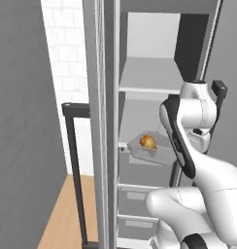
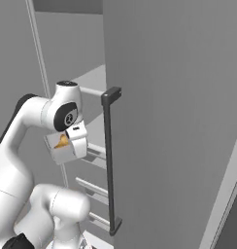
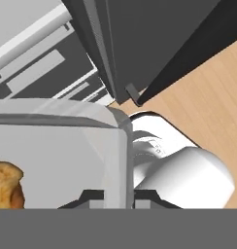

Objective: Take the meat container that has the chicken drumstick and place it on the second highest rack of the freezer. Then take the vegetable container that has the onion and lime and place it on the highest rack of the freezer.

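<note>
The fingers (image 3: 118, 197) are clamped on the near rim of the meat container (image 3: 67, 155), one tip either side of its wall, and the chicken drumstick (image 3: 6, 187) lies on the tray floor just off to the side of them. From the left base view the container (image 1: 148, 148) hangs in front of the open freezer (image 1: 144, 87), out ahead of the fingers and roughly at the front edge of a rack (image 1: 140, 163), with the drumstick (image 1: 148, 141) riding in it; I cannot tell whether the tray bottom is touching that rack yet. One rack shows above it in that view, so it is worth checking that this level really is the second highest before letting go.

To do this step well, I would keep the tray level, since it is held by one edge only and the far end will want to sag. Slide it straight in over the rack, well clear of the door handle (image 2: 109, 160) beside the wrist. Lower until the base sits flat, then release and back out along the same line, without dragging the rim
</note>
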You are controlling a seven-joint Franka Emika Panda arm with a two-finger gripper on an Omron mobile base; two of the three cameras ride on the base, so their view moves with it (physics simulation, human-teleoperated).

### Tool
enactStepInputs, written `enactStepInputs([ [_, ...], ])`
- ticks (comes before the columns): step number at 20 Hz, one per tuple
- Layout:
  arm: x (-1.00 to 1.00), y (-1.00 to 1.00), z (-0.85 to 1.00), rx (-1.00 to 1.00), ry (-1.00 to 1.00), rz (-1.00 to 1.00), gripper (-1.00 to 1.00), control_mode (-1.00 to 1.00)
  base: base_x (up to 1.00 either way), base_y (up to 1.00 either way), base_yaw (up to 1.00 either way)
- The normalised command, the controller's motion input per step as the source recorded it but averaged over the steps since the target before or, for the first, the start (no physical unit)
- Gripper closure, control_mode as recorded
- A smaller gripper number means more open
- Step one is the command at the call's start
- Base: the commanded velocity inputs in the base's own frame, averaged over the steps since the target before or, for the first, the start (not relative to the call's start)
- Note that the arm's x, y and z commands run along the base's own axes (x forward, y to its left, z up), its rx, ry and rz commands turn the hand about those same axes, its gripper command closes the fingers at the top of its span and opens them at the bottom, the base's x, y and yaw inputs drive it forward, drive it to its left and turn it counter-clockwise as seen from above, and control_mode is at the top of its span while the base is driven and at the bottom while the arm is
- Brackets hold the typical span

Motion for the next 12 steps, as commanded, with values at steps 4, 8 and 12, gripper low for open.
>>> enactStepInputs([
  [4, 0.00, 0.00, 0.00, 0.00, 0.00, 0.00, 1.00, 1.00, 0.02, 0.31, -0.16],
  [8, 0.00, 0.00, 0.00, 0.00, 0.00, 0.00, 1.00, 1.00, 0.00, 0.17, -0.22],
  [12, 0.00, 0.00, 0.00, 0.00, 0.00, 0.00, 1.00, 1.00, 0.00, 0.29, -0.25],
])
